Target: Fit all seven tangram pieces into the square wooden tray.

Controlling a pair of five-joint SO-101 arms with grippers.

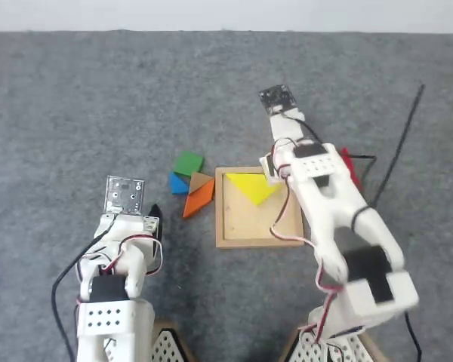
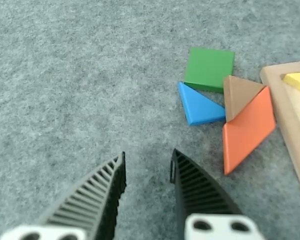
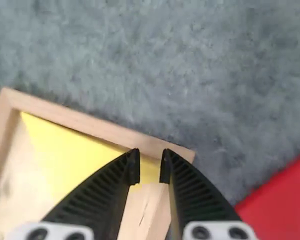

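carpet (image 1: 98, 98): grey, under tray
tray (image 1: 245, 220): square, wooden
right gripper (image 3: 149, 154): over tray's far corner, fingers a narrow gap apart, nothing held
left gripper (image 2: 148, 154): well off tray, left arm's side, fingers apart, nothing between
yellow triangle (image 1: 253, 186): in tray, against far wall
red piece (image 1: 349, 164): outside tray, right arm's side, part hidden
orange piece (image 2: 247, 129): just beside tray
green square (image 2: 209, 68), blue triangle (image 2: 200, 105), brown triangle (image 2: 240, 95): clustered by the orange piece, outside tray

Surface: grey felt-covered table (image 1: 75, 98).
Lying directly on it:
- square wooden tray (image 1: 249, 241), near centre
- close cluster at the tray's 9 to 10 o'clock: green square (image 1: 188, 163), blue triangle (image 1: 178, 182), brown triangle (image 1: 201, 181), orange parallelogram (image 1: 199, 199), the last two just beside the tray
- red piece (image 1: 348, 162) at 2 o'clock, partly hidden
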